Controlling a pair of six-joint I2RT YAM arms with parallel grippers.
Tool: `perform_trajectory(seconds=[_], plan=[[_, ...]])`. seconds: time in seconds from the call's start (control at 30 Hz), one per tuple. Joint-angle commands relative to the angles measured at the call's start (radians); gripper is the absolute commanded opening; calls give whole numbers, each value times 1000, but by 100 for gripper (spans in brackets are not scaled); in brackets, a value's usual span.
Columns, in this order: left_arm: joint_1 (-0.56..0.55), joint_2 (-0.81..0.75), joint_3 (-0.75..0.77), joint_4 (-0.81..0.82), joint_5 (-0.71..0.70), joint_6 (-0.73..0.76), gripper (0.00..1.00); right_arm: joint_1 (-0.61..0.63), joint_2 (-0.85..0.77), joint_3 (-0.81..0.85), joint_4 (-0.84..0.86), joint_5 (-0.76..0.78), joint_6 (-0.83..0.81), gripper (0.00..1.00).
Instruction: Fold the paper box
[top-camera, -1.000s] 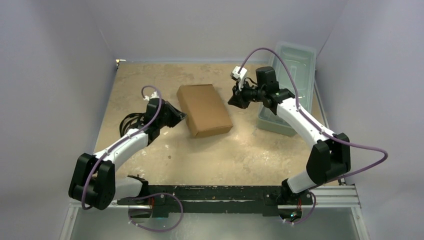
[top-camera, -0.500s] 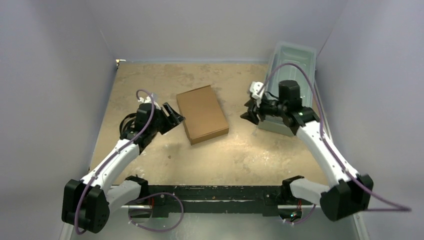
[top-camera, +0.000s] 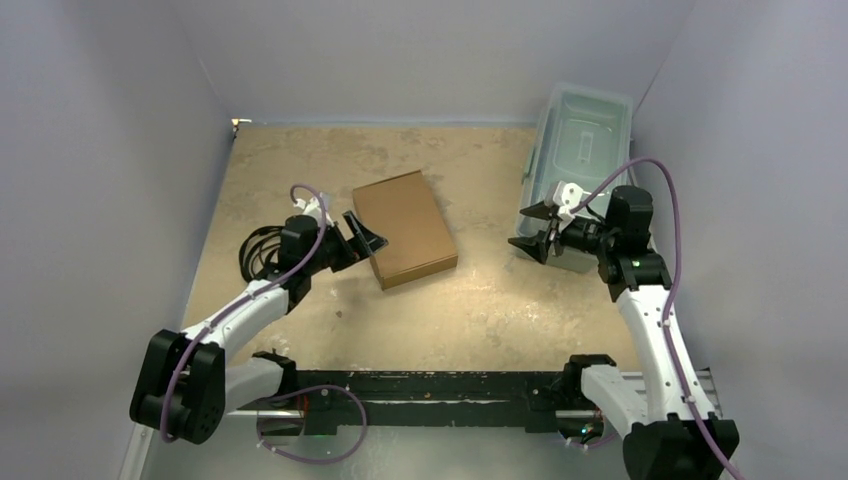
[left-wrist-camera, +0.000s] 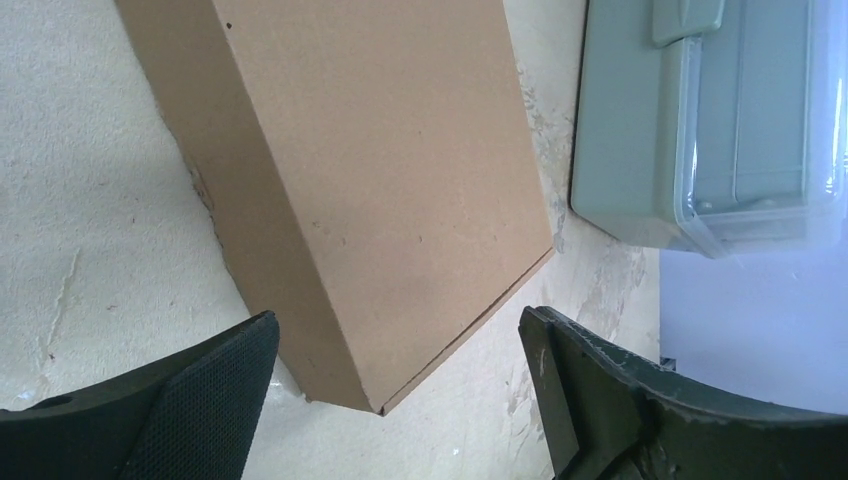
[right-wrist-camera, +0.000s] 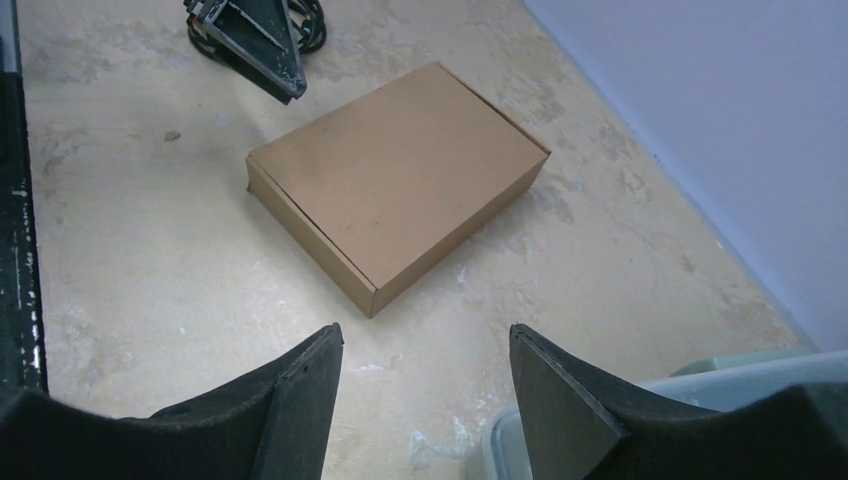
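Note:
The paper box (top-camera: 404, 228) lies closed and flat on the table, a shallow brown cardboard rectangle, also seen in the left wrist view (left-wrist-camera: 370, 190) and the right wrist view (right-wrist-camera: 400, 180). My left gripper (top-camera: 364, 234) stands open just left of the box's near-left corner, touching nothing. In the left wrist view that corner sits between the spread fingers (left-wrist-camera: 210, 385). My right gripper (top-camera: 535, 228) is open and empty, well right of the box, over the near end of the plastic bin.
A clear plastic lidded bin (top-camera: 580, 150) stands along the right wall, seen too in the left wrist view (left-wrist-camera: 700, 120). A coil of black cable (top-camera: 258, 245) lies behind the left wrist. White walls enclose the table.
Both grippers have opened. The left one moved slightly toward the near side. The right arm drew back to the right and toward the near side, away from the box. The box shifted slightly.

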Motion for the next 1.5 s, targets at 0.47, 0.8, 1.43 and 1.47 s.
perform_trajectory(seconds=[0.47, 0.8, 1.43, 1.47], plan=[[42, -42, 29, -46, -29, 31, 99, -69, 3, -38, 59, -99, 28, 66], [42, 3, 47, -96, -22, 76, 97, -69, 0, -27, 40, -102, 21, 66], [-175, -376, -59, -333, -342, 53, 60, -69, -20, -12, 14, -119, 20, 66], [-175, -383, -66, -353, -377, 40, 52, -69, -18, -13, 14, -120, 20, 66]])
